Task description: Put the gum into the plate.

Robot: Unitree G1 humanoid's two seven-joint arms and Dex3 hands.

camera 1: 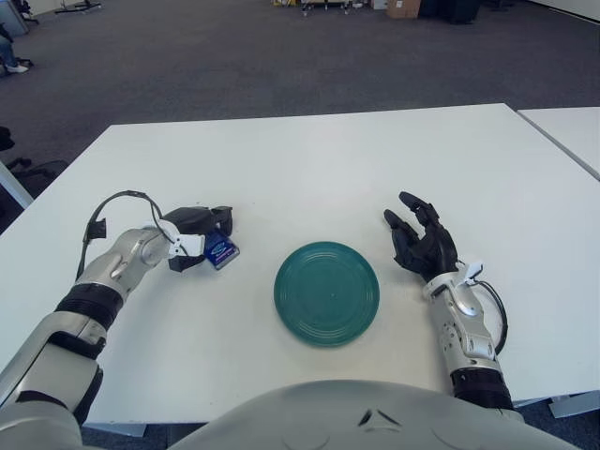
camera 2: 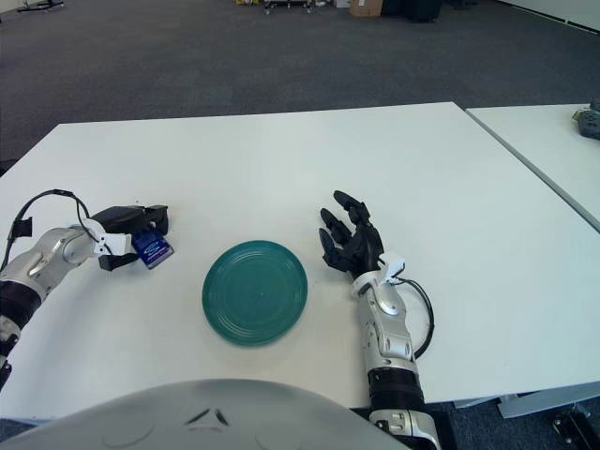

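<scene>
A blue gum pack (camera 1: 221,250) is held in my left hand (camera 1: 199,236), whose black fingers are curled around it, left of the plate and just above the white table (camera 1: 309,159). The round green plate (camera 1: 326,292) lies on the table at the front centre, with nothing in it. The gum is a short way left of the plate's rim. My right hand (camera 1: 420,240) shows to the right of the plate with its fingers spread and holding nothing. The gum also shows in the right eye view (camera 2: 152,247).
A second white table (camera 1: 567,131) stands at the right with a narrow gap between. Dark carpet floor lies beyond the far edge. A cable loops above my left wrist (camera 1: 117,202).
</scene>
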